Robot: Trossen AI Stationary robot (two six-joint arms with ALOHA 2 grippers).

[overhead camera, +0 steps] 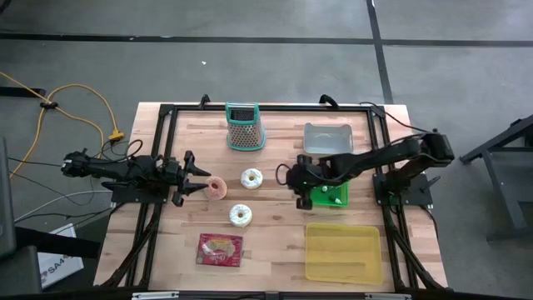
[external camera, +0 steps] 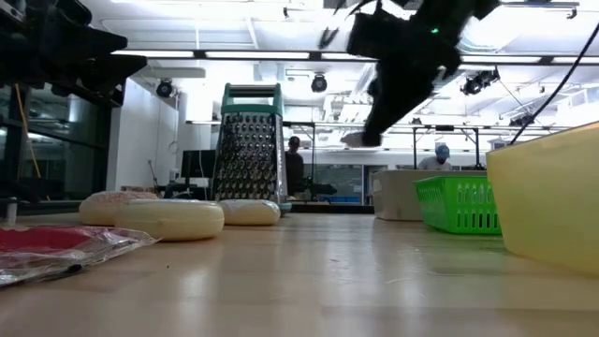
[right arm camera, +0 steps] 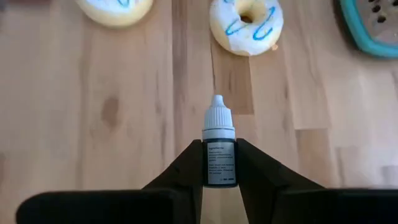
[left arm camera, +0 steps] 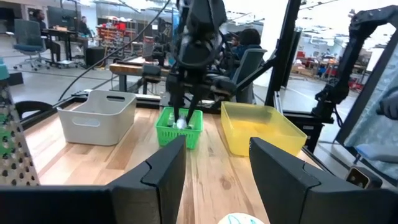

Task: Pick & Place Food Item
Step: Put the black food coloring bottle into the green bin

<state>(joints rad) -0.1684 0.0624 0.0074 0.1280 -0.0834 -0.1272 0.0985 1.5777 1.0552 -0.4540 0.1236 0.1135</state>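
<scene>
Between the right gripper's (right arm camera: 219, 163) fingers a small dark bottle (right arm camera: 219, 149) with a white cap is sitting pinched, its cap pointing out past the fingertips. That gripper is hanging above the table (overhead camera: 275, 237), angled downward, just beside the green basket's (overhead camera: 331, 197) left edge in the high view. Beyond the cap, two white donuts with blue icing are lying on the wood, one (right arm camera: 246, 23) near the teal-rimmed grater (overhead camera: 243, 127), the other (right arm camera: 115, 9) farther along. A pink donut (overhead camera: 217, 187) is lying by the left gripper (overhead camera: 202, 177), whose fingers are standing spread and holding nothing. A grey bin (overhead camera: 327, 137) is sitting behind the basket, a yellow tray (overhead camera: 343, 252) in front of it, and a red packet (overhead camera: 221, 249) near the front edge. Something white seems to be lying inside the basket, though the left wrist view is unclear.
</scene>
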